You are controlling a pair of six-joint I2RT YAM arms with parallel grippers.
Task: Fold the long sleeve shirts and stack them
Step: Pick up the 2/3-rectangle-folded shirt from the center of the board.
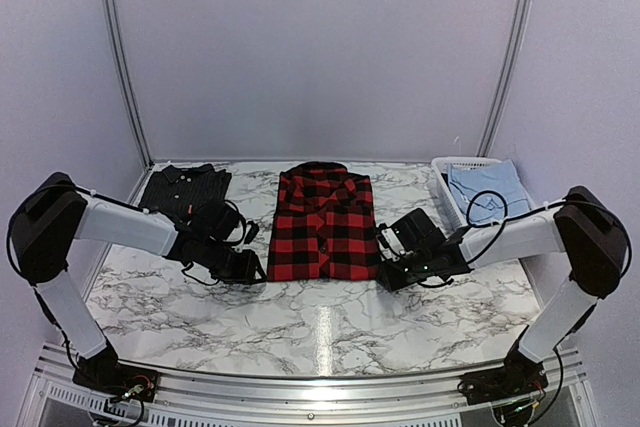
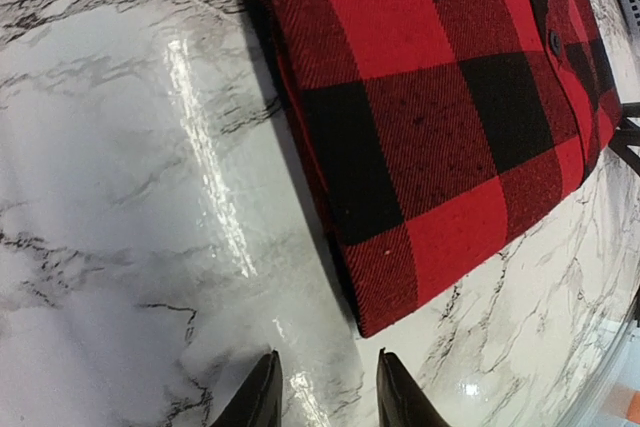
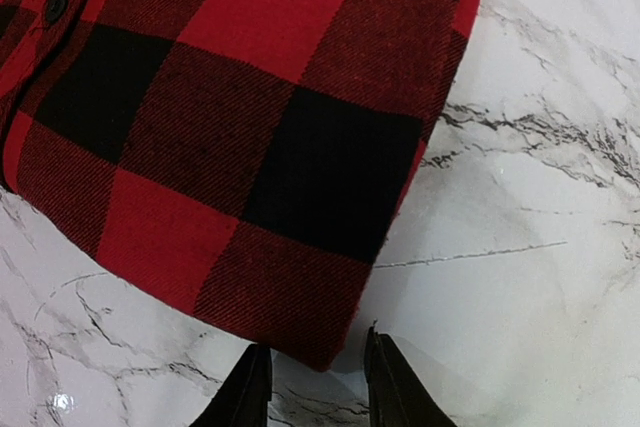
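The red-and-black plaid shirt lies folded flat in the middle of the marble table. The dark charcoal shirt lies folded at the back left. My left gripper is open and empty at the plaid shirt's near left corner, its fingertips just short of the cloth. My right gripper is open and empty at the near right corner, and that corner lies between its fingertips.
A white slotted basket at the back right holds a light blue garment. White walls and two straight poles close the back. The metal rail runs along the table's front edge.
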